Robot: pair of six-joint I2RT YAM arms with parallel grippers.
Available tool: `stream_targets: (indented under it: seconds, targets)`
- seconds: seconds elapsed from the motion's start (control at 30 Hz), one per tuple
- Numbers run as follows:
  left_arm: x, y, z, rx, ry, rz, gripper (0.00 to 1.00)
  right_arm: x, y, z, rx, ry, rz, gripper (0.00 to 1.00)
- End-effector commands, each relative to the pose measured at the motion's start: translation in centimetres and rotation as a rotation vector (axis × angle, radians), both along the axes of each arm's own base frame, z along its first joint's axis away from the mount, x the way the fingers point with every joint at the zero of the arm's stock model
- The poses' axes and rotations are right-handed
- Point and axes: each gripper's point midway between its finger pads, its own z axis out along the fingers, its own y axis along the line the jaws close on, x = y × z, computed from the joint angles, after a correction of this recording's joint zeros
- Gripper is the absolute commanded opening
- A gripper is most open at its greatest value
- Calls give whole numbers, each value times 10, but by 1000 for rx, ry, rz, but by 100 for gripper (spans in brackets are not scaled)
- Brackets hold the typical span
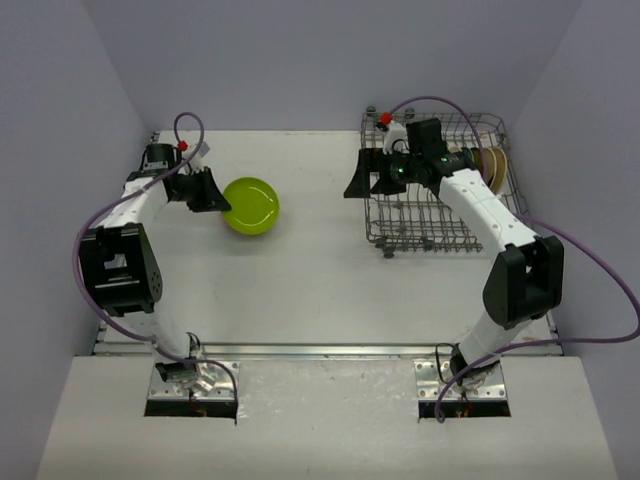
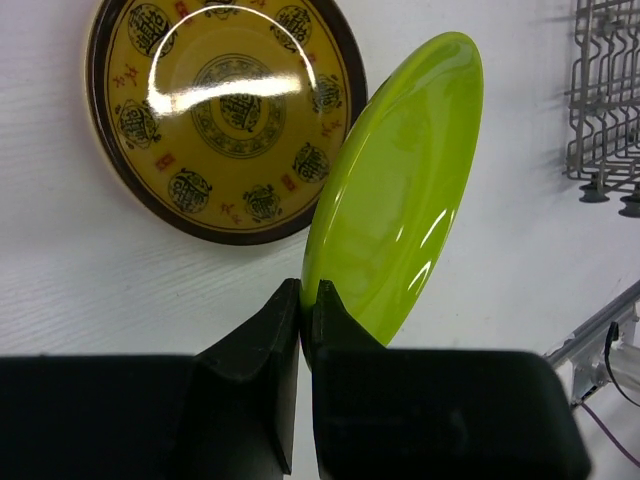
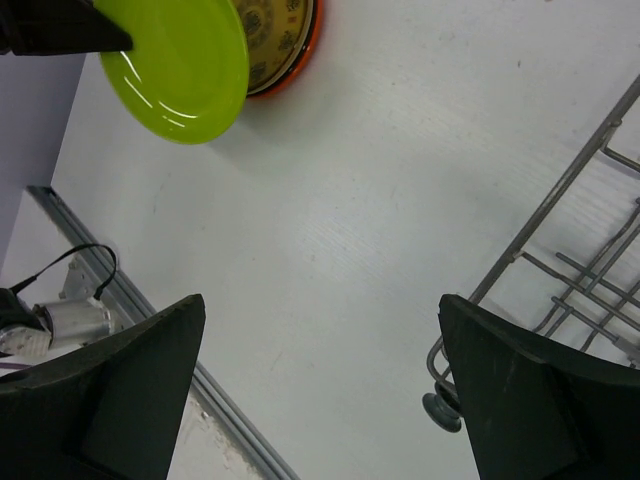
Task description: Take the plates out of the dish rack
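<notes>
Plainly, left gripper [image 2: 308, 296] clamped tight on the tilted lime green plate [image 2: 400, 190] near the yellow patterned plate [image 2: 220, 110]; right gripper [image 3: 318, 312] gaped wide, empty, beside the dish rack [image 1: 440, 236].

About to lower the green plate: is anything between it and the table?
Yes: a yellow patterned plate lies flat on the table below the green plate, which the left pincer holds tilted by its rim.

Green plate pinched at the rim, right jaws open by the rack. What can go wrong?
1. The left gripper pinches the lime green round plate only at its rim, tilted over the yellow patterned plate: it may slip and chip both.
2. The open right gripper sits beside the grey wire dish rack: reaching for the tan plates inside, it may snag a wire.
</notes>
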Motion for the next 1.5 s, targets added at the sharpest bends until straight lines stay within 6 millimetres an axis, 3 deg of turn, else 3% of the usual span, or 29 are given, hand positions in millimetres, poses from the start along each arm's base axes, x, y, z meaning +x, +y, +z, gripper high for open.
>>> stream_targets:
  seconds: [0.0, 0.3, 0.57, 0.67, 0.77, 0.8, 0.83, 0.87, 1.07, 1.17, 1.23, 1.27, 1.47]
  targets:
    - [20, 8, 3, 16, -16, 26, 0, -3, 1, 23, 30, -49, 30, 99]
    - [49, 24, -15, -13, 6, 62, 0, -14, 6, 22, 62, -26, 81, 99]
    - [57, 29, -29, -58, 41, 78, 0, -17, 10, 14, 81, 14, 99, 99]
    - [59, 32, -31, -50, 45, 87, 21, -17, 11, 15, 83, 10, 102, 99]
    - [64, 41, -27, -7, 30, 112, 57, -16, 10, 15, 79, 9, 94, 99]
    - [65, 45, -24, 9, 25, 121, 72, -16, 10, 15, 78, 8, 95, 99]
    - [65, 47, -24, 21, 24, 129, 74, -16, 9, 15, 78, 9, 93, 99]
    - [68, 50, -15, 40, 1, 136, 89, -16, 9, 15, 75, 7, 91, 99]
    - [72, 81, 30, 238, -135, 208, 98, -6, 0, 17, 20, -33, 36, 99]
    - [67, 103, 53, 373, -200, 270, 98, 14, -22, 17, -100, -98, -66, 99]
    - [57, 111, 51, 430, -206, 296, 98, 33, -48, 16, -235, -164, -177, 98]
    - [51, 111, 62, 451, -242, 303, 99, 40, -60, 18, -286, -192, -217, 97]
    - [14, 86, 103, 550, -479, 258, 100, 87, -142, 34, -456, -265, -417, 60]
